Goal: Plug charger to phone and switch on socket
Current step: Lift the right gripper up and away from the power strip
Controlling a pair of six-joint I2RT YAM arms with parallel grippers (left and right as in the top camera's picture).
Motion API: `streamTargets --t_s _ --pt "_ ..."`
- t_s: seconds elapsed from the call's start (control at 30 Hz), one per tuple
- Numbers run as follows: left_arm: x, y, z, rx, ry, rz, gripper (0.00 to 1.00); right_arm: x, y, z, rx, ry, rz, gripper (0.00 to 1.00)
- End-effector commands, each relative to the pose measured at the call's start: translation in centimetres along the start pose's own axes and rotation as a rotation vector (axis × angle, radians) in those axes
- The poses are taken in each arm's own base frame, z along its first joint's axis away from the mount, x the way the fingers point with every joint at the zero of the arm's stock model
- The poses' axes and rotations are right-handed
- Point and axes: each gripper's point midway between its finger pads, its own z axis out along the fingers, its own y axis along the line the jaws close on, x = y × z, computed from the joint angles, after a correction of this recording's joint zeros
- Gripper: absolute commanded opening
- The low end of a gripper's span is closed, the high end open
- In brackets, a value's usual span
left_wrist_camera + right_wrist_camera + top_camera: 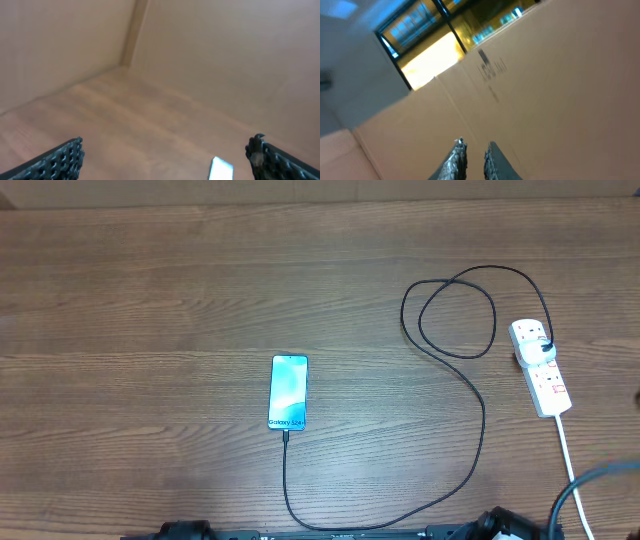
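Left gripper (167, 150) spread wide, empty. Phone (288, 392) mid-table, charger (285, 470) meeting its 6 o'clock end. Socket (540, 367) at phone's 3 o'clock, lying twelve-to-six. That's nearer the right gripper (475, 147), I'd judge; its fingers are nearly pressed together.

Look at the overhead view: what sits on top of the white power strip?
A white plug sits on the power strip, near its middle, with the black charger cable running from it. The outlet under that plug is covered, so it cannot be seen.
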Motion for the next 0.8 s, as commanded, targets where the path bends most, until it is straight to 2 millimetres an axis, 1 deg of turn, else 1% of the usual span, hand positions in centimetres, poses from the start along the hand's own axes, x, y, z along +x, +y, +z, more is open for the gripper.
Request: streamTargets --t_s 0.0,0.1,0.23,0.43,0.63,0.77 --pt "0.7 0.5 -1.3 -0.019 -0.051 -0.019 1.0 0.8 -0.6 -0.4 0.032 0.026 -0.073 0.13" --pt "0.6 0.7 -1.8 -0.011 -0.072 -0.027 1.0 0.9 0.3 -0.5 -0.005 0.033 -0.067 0.14" --pt "0.6 0.7 -1.8 -0.011 -0.072 -0.027 1.0 1.4 1.5 -0.7 -0.059 0.054 -0.056 0.14" --pt "0.6 0.7 -1.8 -0.011 -0.072 -0.027 1.0 1.3 3.5 -2.3 -0.114 0.041 -0.066 0.14" --pt "0.6 0.7 -1.8 -0.011 -0.072 -0.027 1.0 0.7 6.0 -5.3 -0.175 -0.006 -0.095 0.14" --pt "0.6 0.7 -1.8 -0.011 -0.072 -0.027 1.0 0.2 8.2 -8.5 -0.233 -0.055 -0.123 0.15"
